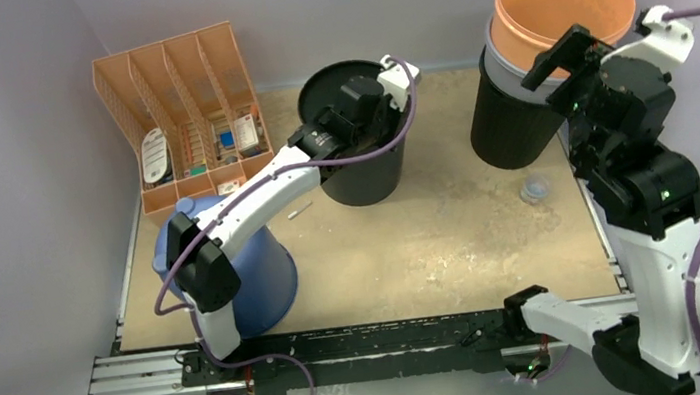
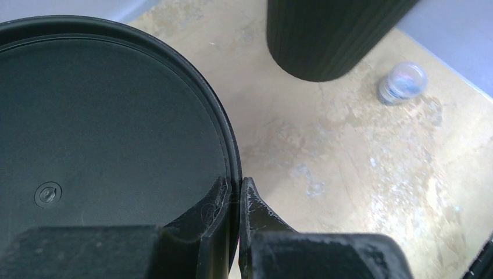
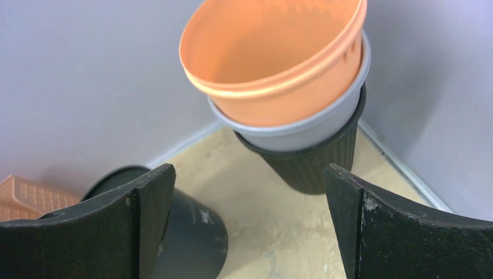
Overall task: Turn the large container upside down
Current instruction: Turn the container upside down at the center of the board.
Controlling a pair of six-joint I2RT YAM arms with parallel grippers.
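Left gripper (image 2: 239, 192) is pinched tight on the rim of the black bucket (image 1: 363, 171), one finger inside and one outside. The bucket sits mouth down at the back middle of the table (image 1: 453, 245). Right gripper (image 3: 247, 180) is wide open, holding nothing, and faces the stacked tubs (image 3: 273, 52). Judgement: lift clear first, then roll the wrist slowly, since a rim pinch may slip.

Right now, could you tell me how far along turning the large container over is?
Done: the left gripper is shut on the rim of the black container. In hand: that grip, with the container standing mouth down. Left: only letting go, as it is already turned over. The right gripper hangs open, empty.
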